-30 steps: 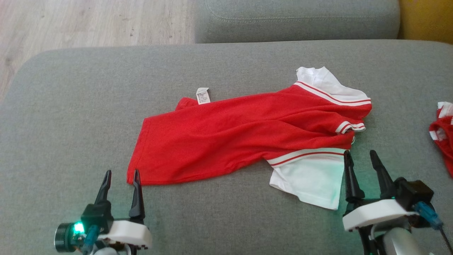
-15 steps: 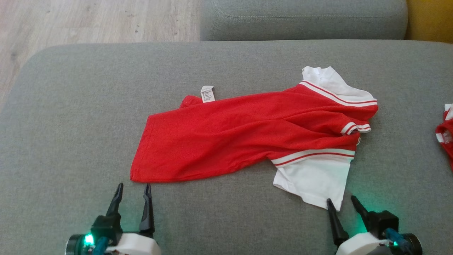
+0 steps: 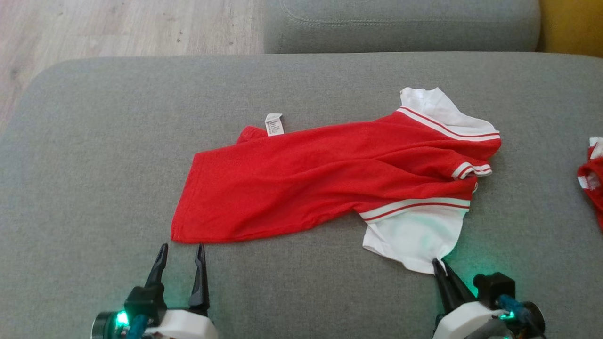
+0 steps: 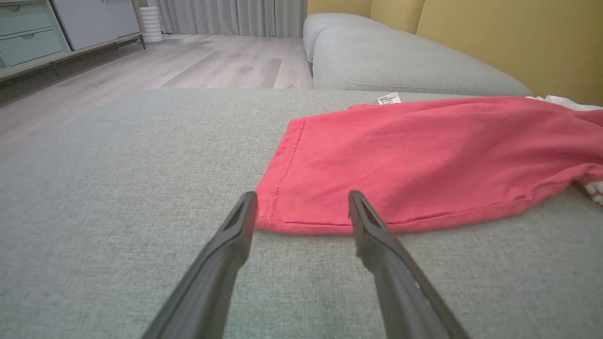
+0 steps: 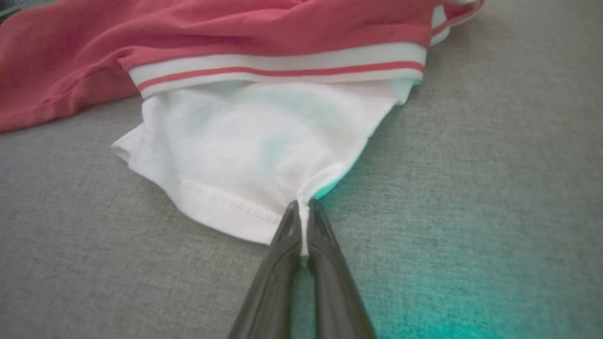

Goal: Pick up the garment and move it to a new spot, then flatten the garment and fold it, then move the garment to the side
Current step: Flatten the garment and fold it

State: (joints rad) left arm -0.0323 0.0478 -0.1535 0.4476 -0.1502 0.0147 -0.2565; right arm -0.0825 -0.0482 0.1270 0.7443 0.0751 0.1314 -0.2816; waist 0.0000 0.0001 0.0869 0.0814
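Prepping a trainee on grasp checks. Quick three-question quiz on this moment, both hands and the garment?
1. True or false: the right hand is shut on the white hem corner of the red soft fabric garment with white panels and red-and-white stripe trim.
2. Pick one. The left hand is: A) shut on the red hem; B) open, at the red hem corner; C) gripping a white panel.
3. Short answer: what surface does the garment lie on?

Key: 1 true; 2 B; 3 the grey fabric sofa cushion.
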